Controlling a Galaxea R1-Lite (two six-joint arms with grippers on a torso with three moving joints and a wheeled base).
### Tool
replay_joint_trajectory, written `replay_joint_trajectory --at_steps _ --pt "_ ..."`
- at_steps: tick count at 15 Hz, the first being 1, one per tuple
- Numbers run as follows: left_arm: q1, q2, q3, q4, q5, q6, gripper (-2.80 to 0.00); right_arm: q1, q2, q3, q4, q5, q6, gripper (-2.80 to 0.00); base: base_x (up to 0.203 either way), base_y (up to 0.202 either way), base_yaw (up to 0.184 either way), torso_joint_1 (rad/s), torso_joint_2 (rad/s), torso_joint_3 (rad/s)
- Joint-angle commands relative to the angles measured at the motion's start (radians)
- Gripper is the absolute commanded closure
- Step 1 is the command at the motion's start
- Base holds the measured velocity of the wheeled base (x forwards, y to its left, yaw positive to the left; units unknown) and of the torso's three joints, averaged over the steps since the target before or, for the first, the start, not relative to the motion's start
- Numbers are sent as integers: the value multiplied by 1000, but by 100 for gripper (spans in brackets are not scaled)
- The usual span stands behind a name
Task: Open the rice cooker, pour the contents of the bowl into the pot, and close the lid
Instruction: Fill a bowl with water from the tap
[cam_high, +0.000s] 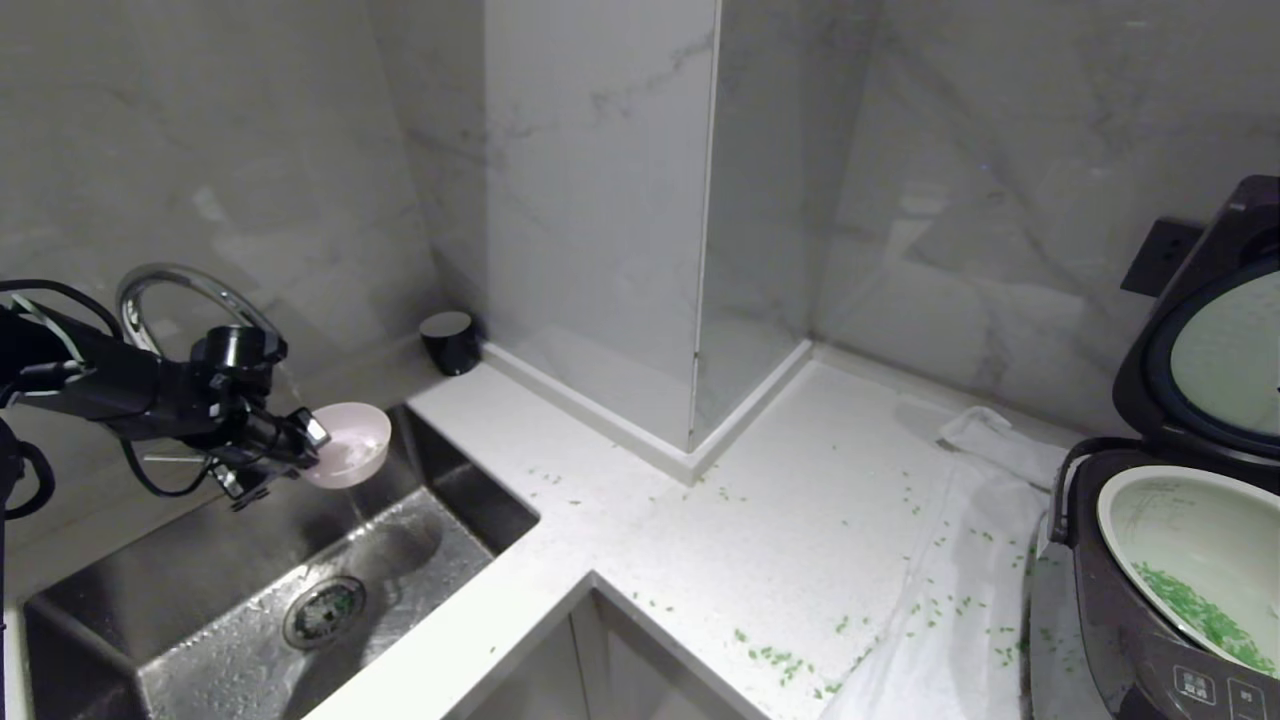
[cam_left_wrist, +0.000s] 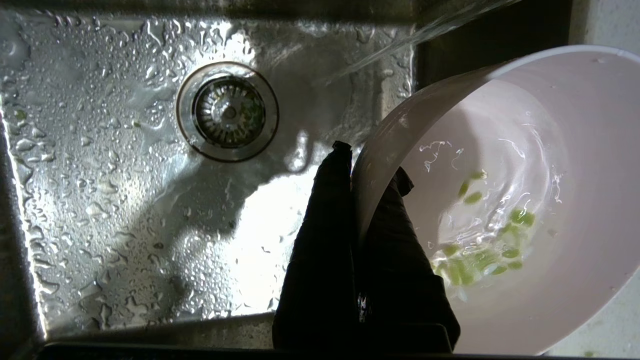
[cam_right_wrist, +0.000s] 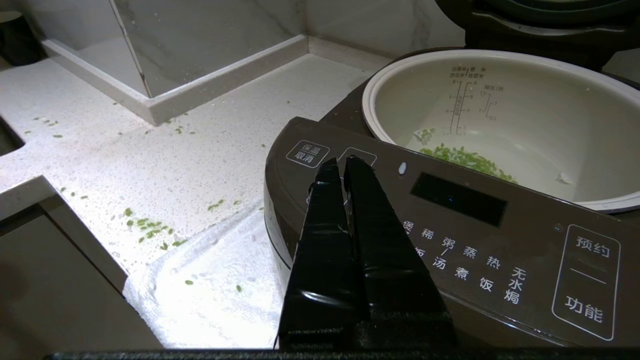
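My left gripper (cam_high: 312, 436) is out over the sink (cam_high: 180, 590), its fingers (cam_left_wrist: 325, 225) pinching the rim of the bowl (cam_high: 352, 445) (one finger outside the wall, the other inside). The bowl is tilted, its open side facing away from the gripper toward the bench (cam_high: 700, 540). A thin stream of water (cam_left_wrist: 400, 45) falls from the faucet (cam_high: 175, 285) above the gripper and lands in the sink beside the bowl. Inside the bowl, just past the inner finger, a few green bits (cam_left_wrist: 480, 250) sit in a shallow pool of water. Below the gripper, the sink floor is wet with droplets, and the drain (cam_left_wrist: 227, 111) lies off to the outer-finger side.

My right gripper (cam_right_wrist: 345, 167) has its fingers pressed together, nothing between them. It hangs just in front of the rice cooker (cam_right_wrist: 450, 235), tips over the control panel (cam_right_wrist: 500, 250) near its upper left button. Beyond the gripper tips, the pot (cam_right_wrist: 500, 100) sits in the cooker, with a scatter of green contents (cam_right_wrist: 460, 157) on its floor near the front wall. The lid (cam_high: 1210, 350) stands raised behind the pot, its pale underside facing forward.

Beside the right gripper, toward the sink, loose green bits (cam_right_wrist: 150, 227) lie across the bench and on a white cloth (cam_right_wrist: 210, 295) spread beside and below the cooker. A small dark cup (cam_high: 450, 342) stands at the wall corner, well apart from both grippers.
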Motion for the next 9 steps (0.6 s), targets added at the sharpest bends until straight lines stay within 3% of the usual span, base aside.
replay_joint_trajectory --at_steps 1,9 --pt "17 45 -46 1 6 -5 0 0 0 2 0 0 1 0 0 0 0 0 0 0" --pt "68 68 -100 21 7 -3 0 0 0 2 0 0 0 0 0 0 0 0 0 0"
